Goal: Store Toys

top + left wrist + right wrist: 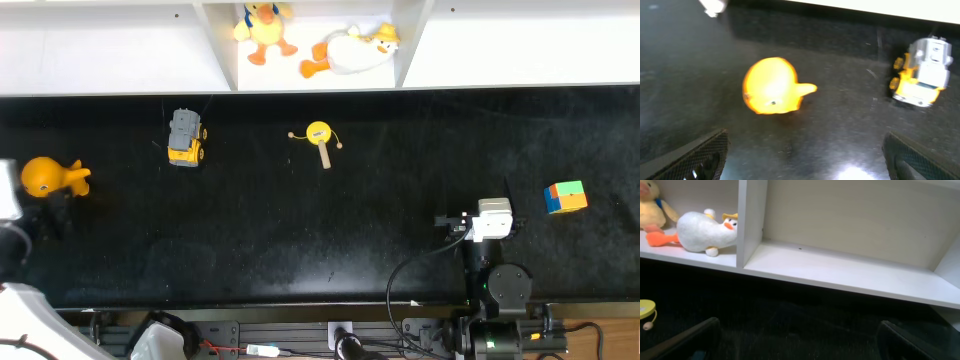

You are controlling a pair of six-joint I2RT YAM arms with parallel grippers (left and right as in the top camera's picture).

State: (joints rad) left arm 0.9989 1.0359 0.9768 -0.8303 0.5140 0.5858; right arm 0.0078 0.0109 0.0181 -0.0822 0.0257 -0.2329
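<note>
An orange toy [772, 93] is seen lying near the left end of the black surface [300, 230], just ahead of the left hand [805, 150], which is spread wide and holds nothing. A toy truck [186, 137], a yellow rattle [319, 135] and a coloured cube [565, 197] are set farther right, well apart. Two plush ducks [352, 50] are kept in the shelf's [120, 60] middle compartment. The right hand [800, 340] is likewise released, facing the shelf.

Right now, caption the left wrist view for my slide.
Open left end effector above the black table, facing an orange fish-like toy, with a yellow-and-grey toy truck farther off.
</note>
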